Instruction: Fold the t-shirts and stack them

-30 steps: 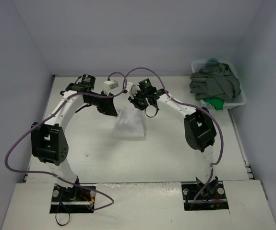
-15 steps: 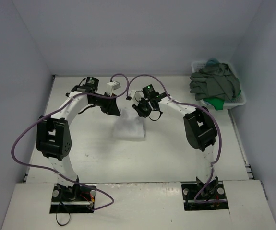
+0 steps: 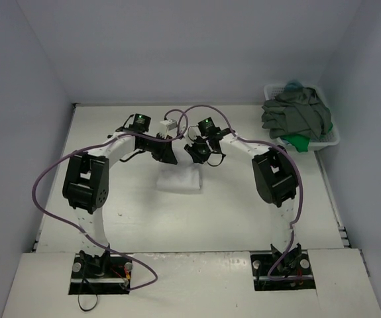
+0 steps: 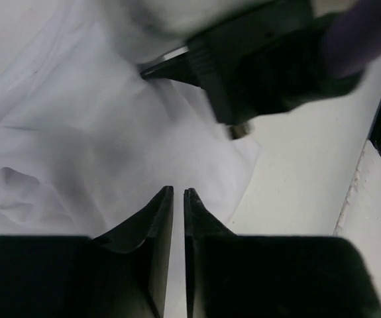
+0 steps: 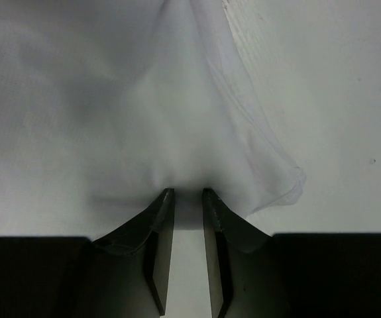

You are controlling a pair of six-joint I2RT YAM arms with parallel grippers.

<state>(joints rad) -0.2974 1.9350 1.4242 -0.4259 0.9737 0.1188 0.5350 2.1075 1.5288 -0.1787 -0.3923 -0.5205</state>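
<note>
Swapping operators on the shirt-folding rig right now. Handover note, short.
Grips: left end effector shut and empty above the white t-shirt; right end effector jaws barely apart, white cloth bunched between the tips, treat as gripped.
Where: white t-shirt partly folded, middle of the table; grey t-shirt, green t-shirt and teal t-shirt in the basket, far right.
Done: no finished stack visible.
Left: finish this fold, then fold and stack the rest.

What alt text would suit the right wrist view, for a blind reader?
A white t-shirt gathers into folds at the tips of the right gripper's two dark fingers, which stand slightly apart. Bare white table shows to the right of the cloth's edge.
</note>
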